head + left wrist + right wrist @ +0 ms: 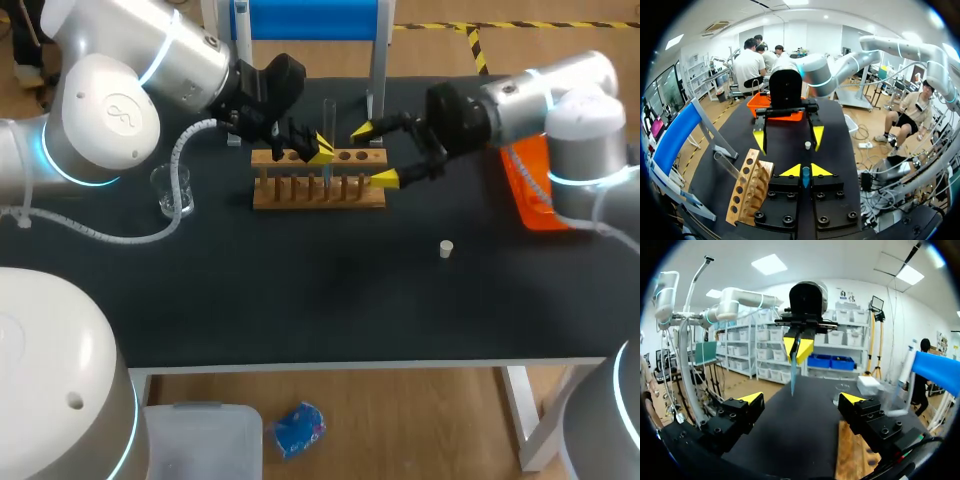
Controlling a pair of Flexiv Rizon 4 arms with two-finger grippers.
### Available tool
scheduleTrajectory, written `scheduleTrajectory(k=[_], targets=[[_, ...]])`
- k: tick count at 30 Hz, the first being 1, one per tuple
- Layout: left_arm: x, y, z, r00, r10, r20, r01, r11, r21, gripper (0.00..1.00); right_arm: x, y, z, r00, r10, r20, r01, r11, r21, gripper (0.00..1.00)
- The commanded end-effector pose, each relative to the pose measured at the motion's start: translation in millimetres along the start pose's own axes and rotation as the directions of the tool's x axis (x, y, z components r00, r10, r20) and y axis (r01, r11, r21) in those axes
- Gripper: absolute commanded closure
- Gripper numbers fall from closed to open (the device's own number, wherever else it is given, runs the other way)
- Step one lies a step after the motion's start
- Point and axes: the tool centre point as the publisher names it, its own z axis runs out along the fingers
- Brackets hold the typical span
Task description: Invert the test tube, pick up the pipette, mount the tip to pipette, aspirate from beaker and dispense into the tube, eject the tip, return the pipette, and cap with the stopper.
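Pipette tip point(793, 377) between left claw point(798, 351) fingers

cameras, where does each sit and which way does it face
head view: above and behind, looking down on the table; left gripper and right gripper show.
left wrist view: on that wrist, past the left gripper, shut on the pipette tip, toward the open right gripper.
right wrist view: on that wrist, past its own gripper, back at the left one.
shared: both wrist views show pipette tip and wooden rack.
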Motion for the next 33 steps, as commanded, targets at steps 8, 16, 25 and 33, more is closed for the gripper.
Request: scheduleTrajectory(k=[8,16,25,33], targets=[[-0.1,-0.5,-0.3,1.0,0.0,-0.001,0.0,1.0,-0.002,1.0,7.0,-3.3,54.8,0.999,0.039,-0.032,-0.043,0.99,-0.132,0.0],[-0.1,-0.5,-0.3,1.0,0.0,-0.001,0.0,1.0,-0.002,1.0,2.7,6.7,63.1,0.998,0.06,0.017,-0.057,0.99,-0.129,0.0],[-0.1,-0.5,-0.3,1.0,0.0,-0.001,0.0,1.0,-0.002,1.0,-2.3,15.0,67.9,0.997,0.075,0.031,-0.071,0.988,-0.138,0.13],[-0.1,-0.5,-0.3,1.0,0.0,-0.001,0.0,1.0,-0.002,1.0,-4.9,13.8,70.7,0.996,0.08,0.035,-0.074,0.987,-0.14,0.65]])
